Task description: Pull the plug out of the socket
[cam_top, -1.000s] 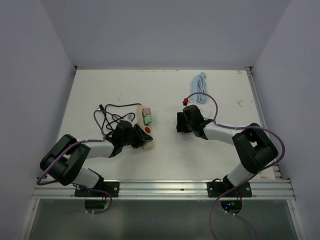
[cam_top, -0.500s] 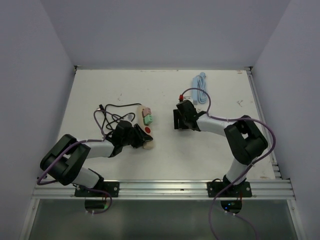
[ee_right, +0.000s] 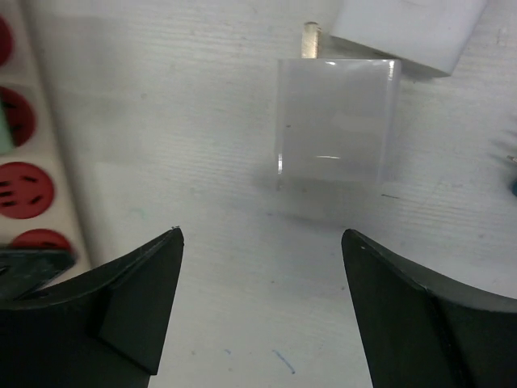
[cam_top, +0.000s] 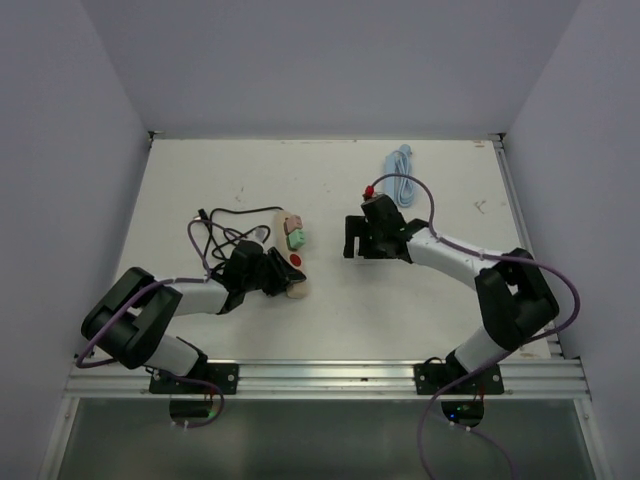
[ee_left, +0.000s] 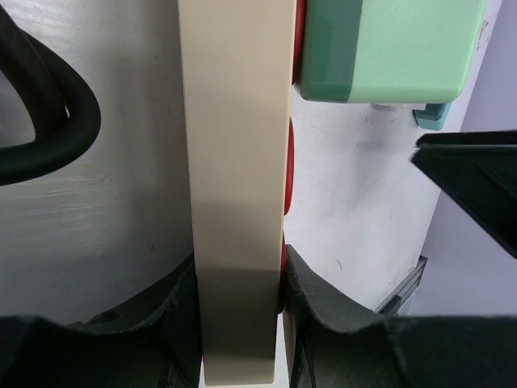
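Two hands: left hand [ee_left: 241, 323] pinches the power strip [ee_left: 234, 145] beside a black cable [ee_left: 48, 121]; right hand [ee_right: 260, 242] spread over white plug [ee_right: 335, 121].

Light in here is bright and flat, from overhead, so the white table [cam_top: 330, 310] around the power strip [cam_top: 292, 255] nearly washes out, and shadows beside the strip are faint, soft smudges. The walls [cam_top: 330, 70] behind it go cool lilac-grey. The overhead view is sharp edge to edge. The left wrist camera sits so close to the strip that its cream side looks soft, shaded darker low down between the left fingers [ee_left: 323, 323]. The right wrist view is blurred by motion: thin glint on the clear plug [ee_right: 335, 121] right of the strip, pale shadow under it, right fingers [ee_right: 105, 315] near black.
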Controlling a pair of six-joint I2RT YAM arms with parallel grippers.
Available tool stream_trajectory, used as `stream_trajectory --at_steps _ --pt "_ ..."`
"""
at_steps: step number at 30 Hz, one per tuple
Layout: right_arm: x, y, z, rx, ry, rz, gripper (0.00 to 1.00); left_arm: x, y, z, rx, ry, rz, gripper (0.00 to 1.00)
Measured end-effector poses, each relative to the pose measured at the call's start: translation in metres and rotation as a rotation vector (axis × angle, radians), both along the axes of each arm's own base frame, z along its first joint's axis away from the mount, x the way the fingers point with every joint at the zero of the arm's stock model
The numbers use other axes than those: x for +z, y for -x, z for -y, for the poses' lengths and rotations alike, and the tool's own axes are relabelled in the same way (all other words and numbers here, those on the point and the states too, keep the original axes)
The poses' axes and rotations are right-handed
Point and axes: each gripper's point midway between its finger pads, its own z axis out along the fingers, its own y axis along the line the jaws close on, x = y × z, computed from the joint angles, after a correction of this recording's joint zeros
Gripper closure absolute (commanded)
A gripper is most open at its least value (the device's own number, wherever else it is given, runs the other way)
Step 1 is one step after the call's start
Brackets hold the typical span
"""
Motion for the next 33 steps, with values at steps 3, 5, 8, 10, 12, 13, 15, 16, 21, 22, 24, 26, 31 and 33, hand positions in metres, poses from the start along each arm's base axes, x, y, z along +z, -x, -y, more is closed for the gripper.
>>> stream_trajectory --at_steps 3,5,8,10,12,13,15,16,21,22,24,26,31,33 --pt "0.032 -0.002 -0.015 -0.003 -0.117 0.048 0.20 0.000 0.000 0.001 -0.005 0.005 0.000 1.00" --pt "0.049 -0.005 -0.028 0.003 -0.198 0.075 0.22 0.000 0.000 0.001 -0.007 0.005 0.001 1.00" --pt "0.067 -0.011 -0.051 0.021 -0.299 0.085 0.24 0.001 0.000 0.001 -0.009 0.006 0.002 1.00" --pt "0.074 -0.016 -0.072 0.038 -0.345 0.074 0.25 0.001 0.000 0.001 -0.011 0.006 0.002 1.00" --pt "0.077 -0.021 -0.092 0.054 -0.384 0.066 0.25 0.001 0.000 0.001 -0.011 0.007 0.002 1.00" --pt "0.076 -0.023 -0.102 0.061 -0.401 0.057 0.26 0.001 0.000 0.001 -0.011 0.007 0.002 1.00" --pt "0.073 -0.022 -0.119 0.076 -0.424 0.031 0.26 0.001 0.001 0.001 -0.011 0.007 0.002 1.00" --pt "0.071 -0.022 -0.126 0.080 -0.431 0.021 0.26 0.001 0.001 0.001 -0.011 0.008 0.002 1.00" --pt "0.055 -0.023 -0.153 0.089 -0.447 -0.035 0.28 0.001 0.001 0.001 -0.013 0.009 0.002 1.00" --pt "0.051 -0.023 -0.154 0.086 -0.444 -0.044 0.29 0.001 0.001 0.001 -0.013 0.009 0.002 1.00" --pt "0.041 -0.023 -0.155 0.077 -0.436 -0.065 0.32 0.001 0.001 0.001 -0.013 0.009 0.003 1.00" --pt "0.031 -0.023 -0.155 0.067 -0.427 -0.085 0.35 0.001 0.001 0.001 -0.014 0.009 0.003 1.00" --pt "0.018 -0.023 -0.159 0.071 -0.426 -0.120 0.50 0.001 0.002 0.000 -0.014 0.010 0.005 1.00" --pt "0.020 -0.023 -0.163 0.081 -0.443 -0.121 0.64 0.001 0.002 0.000 -0.014 0.011 0.005 1.00"
